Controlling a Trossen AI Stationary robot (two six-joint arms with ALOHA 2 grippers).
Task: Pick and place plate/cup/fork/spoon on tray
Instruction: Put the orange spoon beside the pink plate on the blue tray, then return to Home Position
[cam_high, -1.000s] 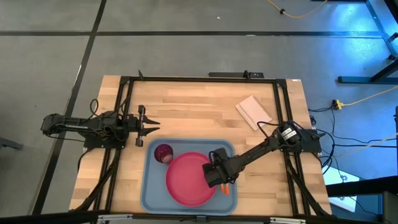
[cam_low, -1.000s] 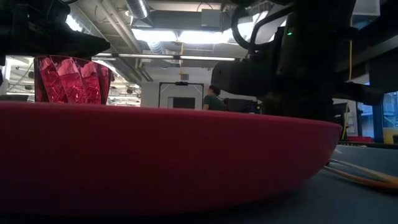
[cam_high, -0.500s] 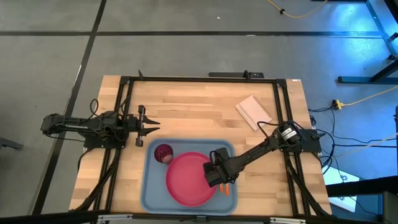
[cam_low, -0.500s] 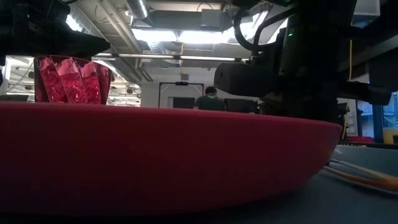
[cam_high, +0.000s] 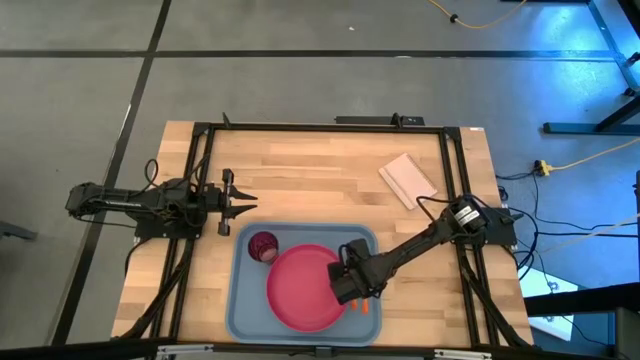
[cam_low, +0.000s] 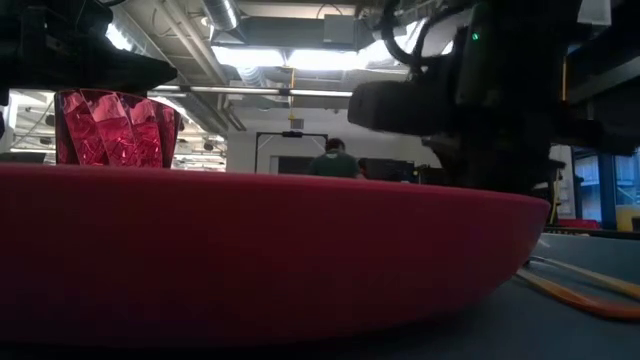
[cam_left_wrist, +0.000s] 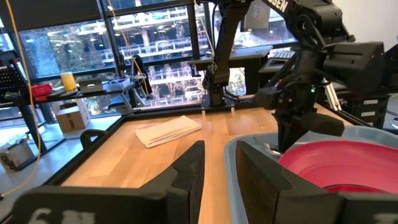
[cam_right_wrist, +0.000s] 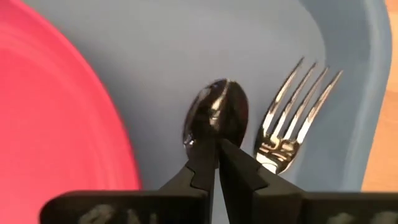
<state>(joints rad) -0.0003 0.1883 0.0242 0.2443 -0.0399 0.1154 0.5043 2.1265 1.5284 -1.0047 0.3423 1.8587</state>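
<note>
The large light blue rectangular plastic tray (cam_high: 243, 300) sits at the wooden table's near edge. It carries the round flat pink-red plastic plate (cam_high: 300, 290), the small faceted maroon cup (cam_high: 262, 245) in its far left corner, and the silver round-bowled spoon (cam_right_wrist: 217, 118) beside the silver tined fork (cam_right_wrist: 292, 121) along its right rim. The right gripper (cam_right_wrist: 217, 158) holds the spoon by its neck, jaws clenched. The left gripper (cam_high: 243, 203) waits over bare wood beyond the tray's far left corner, jaws slightly parted.

Grey floor (cam_high: 300, 85), ceiling lights (cam_low: 290, 58), tall windows (cam_left_wrist: 149, 56)
</note>
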